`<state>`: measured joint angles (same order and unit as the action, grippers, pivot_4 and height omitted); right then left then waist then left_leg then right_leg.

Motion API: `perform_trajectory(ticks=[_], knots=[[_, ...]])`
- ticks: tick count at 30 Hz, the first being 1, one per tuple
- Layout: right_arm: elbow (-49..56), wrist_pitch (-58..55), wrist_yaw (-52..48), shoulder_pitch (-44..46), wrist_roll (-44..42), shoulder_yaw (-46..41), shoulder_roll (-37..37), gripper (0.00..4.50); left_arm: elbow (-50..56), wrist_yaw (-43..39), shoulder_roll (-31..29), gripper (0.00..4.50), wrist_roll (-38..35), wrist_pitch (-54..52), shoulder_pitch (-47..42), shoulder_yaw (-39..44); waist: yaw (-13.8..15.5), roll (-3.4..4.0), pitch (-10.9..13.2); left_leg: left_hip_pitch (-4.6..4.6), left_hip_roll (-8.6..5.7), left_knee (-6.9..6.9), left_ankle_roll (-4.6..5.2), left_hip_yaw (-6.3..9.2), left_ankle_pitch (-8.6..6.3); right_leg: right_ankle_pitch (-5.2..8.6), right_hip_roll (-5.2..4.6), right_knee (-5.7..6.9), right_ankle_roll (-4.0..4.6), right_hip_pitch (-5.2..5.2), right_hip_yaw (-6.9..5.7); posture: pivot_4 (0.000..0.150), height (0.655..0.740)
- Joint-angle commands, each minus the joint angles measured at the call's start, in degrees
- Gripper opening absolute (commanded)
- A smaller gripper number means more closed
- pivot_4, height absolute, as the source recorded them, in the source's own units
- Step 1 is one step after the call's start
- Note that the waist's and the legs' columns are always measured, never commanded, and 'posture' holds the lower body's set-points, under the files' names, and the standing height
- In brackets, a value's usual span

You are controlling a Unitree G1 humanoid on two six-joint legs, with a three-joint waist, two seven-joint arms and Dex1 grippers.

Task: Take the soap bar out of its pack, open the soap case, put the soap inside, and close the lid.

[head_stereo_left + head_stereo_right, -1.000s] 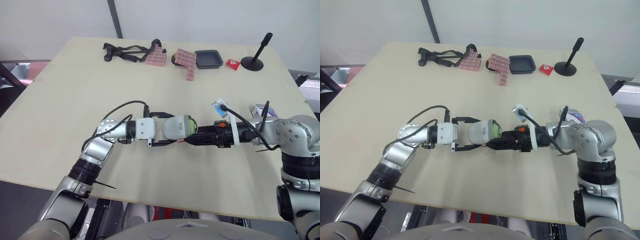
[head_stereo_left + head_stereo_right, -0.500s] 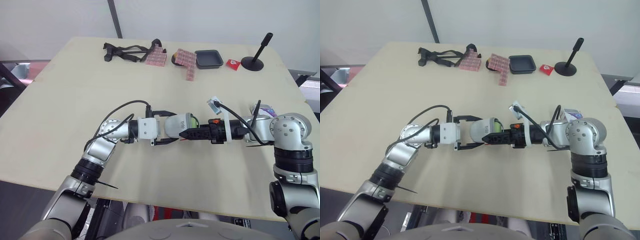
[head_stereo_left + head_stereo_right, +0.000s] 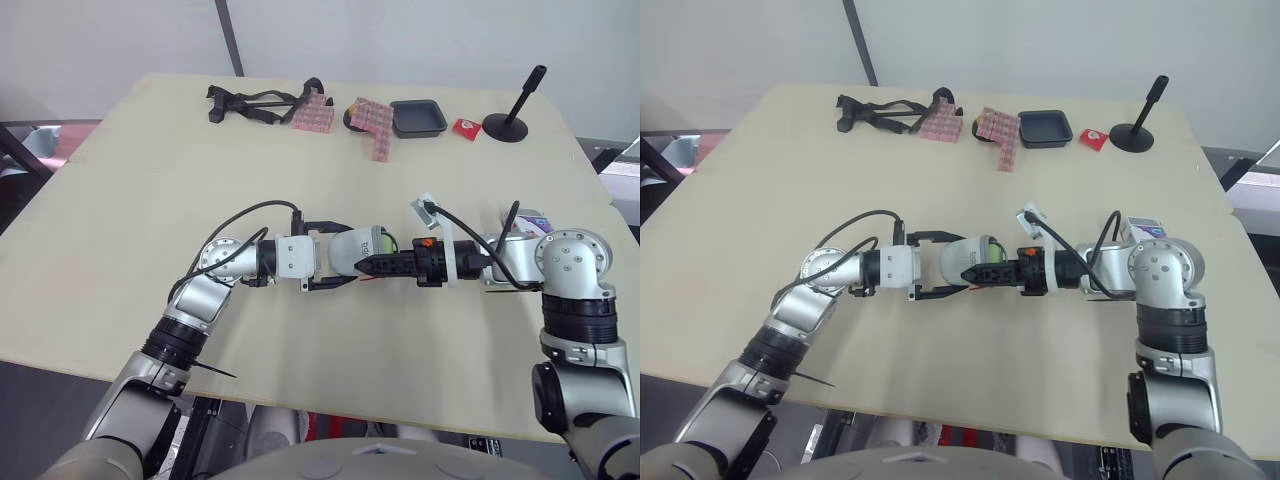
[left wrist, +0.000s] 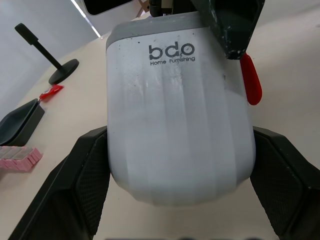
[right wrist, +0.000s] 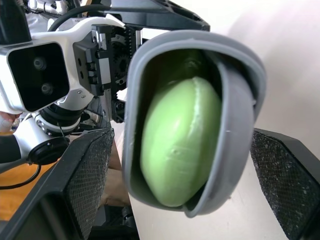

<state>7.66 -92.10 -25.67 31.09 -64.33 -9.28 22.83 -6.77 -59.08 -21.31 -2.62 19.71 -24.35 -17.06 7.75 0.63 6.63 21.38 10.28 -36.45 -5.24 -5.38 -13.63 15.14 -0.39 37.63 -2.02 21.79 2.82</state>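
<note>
While the left jaws clamped the grey soap case (image 3: pixel 352 252) by both sides over the counter (image 3: pixel 150 180), the right jaws stood wide apart astride its open end; the green soap (image 5: pixel 180 140) sat inside.

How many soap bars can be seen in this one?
1: the green soap bar sits inside the grey case, which the left claw grips. The pack by the table's right edge could hide another.

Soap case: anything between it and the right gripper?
Nothing visible. The soap case, held in the left gripper, sits directly in front of the right gripper, green soap inside, case not yet shut.
</note>
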Motion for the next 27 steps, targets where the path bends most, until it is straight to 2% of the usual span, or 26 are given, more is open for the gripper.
perform_trajectory(ticks=[1, 3, 4, 8, 24, 26, 27], knots=[[0.3, -0.4, 0.3, 0.6, -1.0, -1.1, 0.0, 4.22, 1.5, 0.4, 0.1, 3.47, -0.7, 0.7, -1.2, -0.2, 0.0, 0.00, 0.0, 0.00, 0.00, 0.00, 0.00, 0.00, 0.00, 0.00, 0.00, 0.00, 0.00, 0.00, 0.00, 0.150, 0.7400], [0.4, -0.4, 0.4, 0.4, -0.7, -1.0, 0.0, 3.60, 1.4, 0.4, 0.1, 3.47, -0.7, 0.6, -1.3, -0.2, 0.0, 0.00, 0.0, 0.00, 0.00, 0.00, 0.00, 0.00, 0.00, 0.00, 0.00, 0.00, 0.00, 0.00, 0.00, 0.150, 0.7400], [0.5, -0.4, 0.5, 0.4, -0.4, -1.0, 0.0, 3.15, 1.4, 0.4, 0.1, 3.47, -0.7, 0.5, -1.4, -0.1, 0.0, 0.00, 0.0, 0.00, 0.00, 0.00, 0.00, 0.00, 0.00, 0.00, 0.00, 0.00, 0.00, 0.00, 0.00, 0.150, 0.7400], [0.8, 0.8, 0.2, 0.1, 0.6, -0.7, 0.1, 2.10, 1.2, 0.4, 0.3, 3.47, -0.7, 0.4, -1.5, -0.2, 0.0, 0.00, 0.0, 0.01, 0.00, 0.01, 0.00, 0.00, 0.00, 0.00, 0.00, -0.01, 0.00, 0.00, 0.00, 0.150, 0.7400], [3.0, 3.8, -2.8, -1.3, 1.8, 2.2, 2.1, 2.09, 1.8, -0.4, -0.5, 3.47, -1.8, -2.5, -0.7, -0.8, 0.0, 0.00, 0.0, 0.01, 0.00, 0.02, 0.00, 0.00, 0.00, 0.00, 0.00, -0.01, 0.00, 0.00, 0.00, 0.150, 0.7400], [3.1, 3.8, -2.8, -1.3, 1.6, 2.2, 2.2, 2.09, 1.6, -0.5, -0.5, 4.49, -2.2, -2.9, -0.9, -0.5, 0.0, 0.00, 0.0, 0.01, 0.00, 0.02, 0.00, 0.00, 0.00, 0.00, 0.00, -0.01, 0.00, 0.00, -0.01, 0.150, 0.7400], [3.2, 3.8, -2.9, -1.3, 1.6, 2.2, 2.3, 2.09, 1.3, -0.6, -0.6, 4.49, -2.3, -2.9, -1.1, -0.3, 0.0, 0.00, 0.0, 0.01, 0.00, 0.02, 0.00, 0.00, 0.00, 0.00, 0.00, -0.01, 0.00, 0.00, -0.01, 0.150, 0.7400]])
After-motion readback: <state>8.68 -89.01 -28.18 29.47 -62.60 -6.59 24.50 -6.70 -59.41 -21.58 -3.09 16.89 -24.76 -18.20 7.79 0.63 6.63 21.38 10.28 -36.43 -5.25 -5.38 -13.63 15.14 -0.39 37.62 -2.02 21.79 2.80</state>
